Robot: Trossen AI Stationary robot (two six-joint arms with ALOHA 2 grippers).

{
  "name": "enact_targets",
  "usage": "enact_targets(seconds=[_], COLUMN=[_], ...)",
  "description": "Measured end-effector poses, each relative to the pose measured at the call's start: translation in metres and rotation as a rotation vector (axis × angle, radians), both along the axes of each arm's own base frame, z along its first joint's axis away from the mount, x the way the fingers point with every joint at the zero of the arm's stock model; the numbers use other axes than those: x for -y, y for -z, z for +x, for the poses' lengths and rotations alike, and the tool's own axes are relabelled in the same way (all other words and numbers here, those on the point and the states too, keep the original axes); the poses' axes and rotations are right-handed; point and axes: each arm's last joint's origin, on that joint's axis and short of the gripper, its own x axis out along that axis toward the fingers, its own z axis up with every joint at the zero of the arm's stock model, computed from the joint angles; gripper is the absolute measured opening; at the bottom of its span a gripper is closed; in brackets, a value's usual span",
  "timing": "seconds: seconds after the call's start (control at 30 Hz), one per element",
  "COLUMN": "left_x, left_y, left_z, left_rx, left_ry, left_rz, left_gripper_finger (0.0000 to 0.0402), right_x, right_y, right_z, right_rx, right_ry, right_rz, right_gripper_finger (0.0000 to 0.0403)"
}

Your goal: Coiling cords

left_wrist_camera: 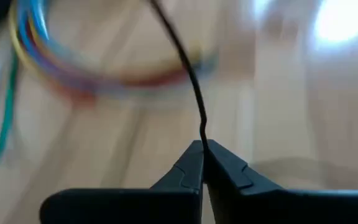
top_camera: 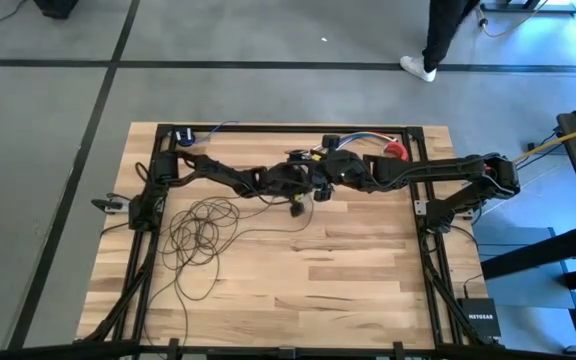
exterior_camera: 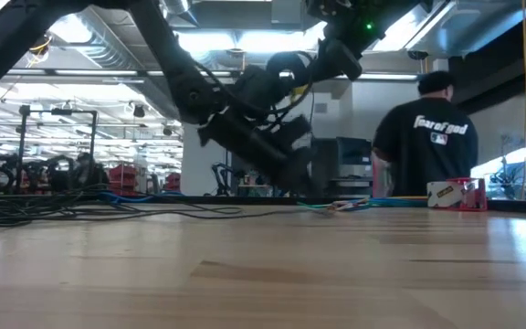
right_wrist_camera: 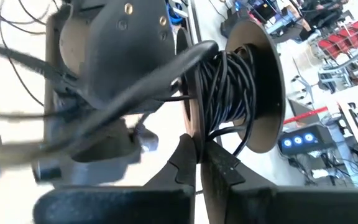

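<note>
The cord is a thin dark wire; its loose loops lie on the left half of the wooden table. One strand runs up to my left gripper, which is shut on it near the table's far middle. More of the cord is wound on a black spool. My right gripper is shut at the spool's near flange, raised above the table, right beside the left wrist. My left gripper pinches a single strand of the cord between its two fingertips. It comes slanting down toward the table, and the strand leads away from the tips, nearly straight. My right gripper pinches the rim of the spool's near flange between its two fingers. The spool is clear of the table, its axis lying across the fingers.
A short bundle of multicoloured wires lies on the table just beyond the left gripper. A red and white object sits at the far right. A person stands beyond the far edge. A black box sits off the table's right.
</note>
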Motion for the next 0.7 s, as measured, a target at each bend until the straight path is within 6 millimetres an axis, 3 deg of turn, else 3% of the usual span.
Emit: enact_targets(seconds=[0.27,0.53,0.7], left_x=[0.014,0.034,0.038], left_y=[-0.003,-0.005,0.006], left_z=[-0.036,-0.082,-0.109], left_rx=[-0.338,-0.450,-0.457], left_ry=[-0.037,-0.076,-0.131], left_rz=[0.062,0.062,0.008], left_gripper_finger=[0.0002,0.0002,0.0002], right_x=[0.021,0.049,0.068], right_y=[0.000,0.001,0.002], right_z=[-0.004,-0.012,-0.019], right_rx=[0.020,0.002,-0.009], right_ry=[0.089,0.187,0.250], right_rz=[0.018,0.026,0.028], right_gripper_finger=[0.0010,0.0010,0.0010])
